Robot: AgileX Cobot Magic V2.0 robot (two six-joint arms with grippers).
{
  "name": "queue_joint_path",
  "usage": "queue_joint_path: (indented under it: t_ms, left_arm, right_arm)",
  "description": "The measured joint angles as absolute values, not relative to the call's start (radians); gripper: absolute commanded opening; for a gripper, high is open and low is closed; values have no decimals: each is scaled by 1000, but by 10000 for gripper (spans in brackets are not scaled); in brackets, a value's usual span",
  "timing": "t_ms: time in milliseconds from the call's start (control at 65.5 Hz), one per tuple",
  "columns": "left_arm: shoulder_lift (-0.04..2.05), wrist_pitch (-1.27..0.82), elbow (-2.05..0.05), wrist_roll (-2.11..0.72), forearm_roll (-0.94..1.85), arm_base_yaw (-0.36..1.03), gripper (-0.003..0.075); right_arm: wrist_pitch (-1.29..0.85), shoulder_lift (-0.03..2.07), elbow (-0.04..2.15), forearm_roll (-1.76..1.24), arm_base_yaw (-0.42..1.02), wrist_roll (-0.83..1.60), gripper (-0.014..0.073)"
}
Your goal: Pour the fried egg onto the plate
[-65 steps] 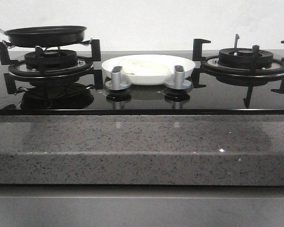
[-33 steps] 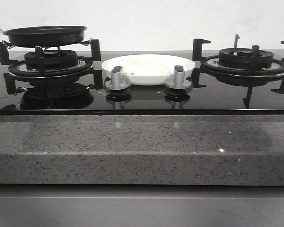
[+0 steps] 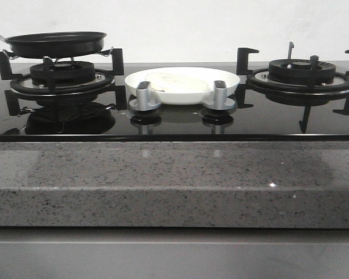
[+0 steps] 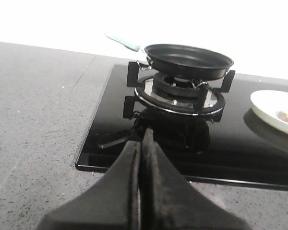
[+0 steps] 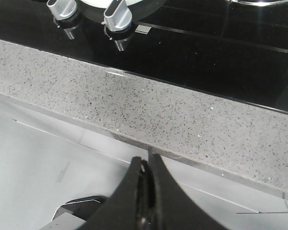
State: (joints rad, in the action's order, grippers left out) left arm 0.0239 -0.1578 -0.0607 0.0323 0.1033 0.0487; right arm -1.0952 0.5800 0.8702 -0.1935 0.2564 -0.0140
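step: pour looked finished | fried egg (image 3: 179, 82) lay pale on plate (image 3: 230, 85) between burners | pan (image 4: 188, 60) sat empty on left burner | left gripper (image 4: 143, 158), right gripper (image 5: 147, 179) pressed together, empty | next: likely none

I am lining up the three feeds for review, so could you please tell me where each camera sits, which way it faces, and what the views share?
Front view: low before the counter, facing forward over the hob; plate with fried egg at centre, frying pan on the left burner; no robot parts show.
Left wrist view: on the left arm, facing the pan; shut left gripper shows.
Right wrist view: on the right arm, looking down at the counter edge and knobs; shut right gripper shows.
Front and left wrist views share pan and plate.
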Motion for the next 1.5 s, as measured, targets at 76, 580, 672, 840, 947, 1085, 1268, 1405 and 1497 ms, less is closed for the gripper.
queue_joint_path:
  t_ms: [76,580,672,840,947,1085,1268,1405,1497]
  left_arm:
    - [-2,-88,-12,32,108,49,-20]
    - [-4,0,5,32,42,72,-20]
    - [-4,0,5,32,38,72,-20]
    - [-4,0,5,32,38,72,-20]
    - [-4,0,5,32,38,72,-20]
    - [-4,0,5,22,46,72,-20]
    - [-4,0,5,-32,87,72,-20]
    - [-4,0,5,-41,93,72,-20]
    - [-4,0,5,-41,93,72,-20]
  right_arm:
    - [-1095,580,870,-194,256,-14,-106]
    - [-1095,580,869,-194,256,-15,-106]
    - [-1095,580,869,-194,256,-15,-106]
    - [-1095,580,869,-194,256,-15,-106]
    - [-1095,580,869,-194,256,-15,-106]
    - [-1095,580,869,-194,256,-14,-106]
    - [-1095,580,869,-194,256,-14,-106]
    - [-1095,580,869,-194,256,-14,-106]
    - [-1095,580,869,-194,256,-14,-106]
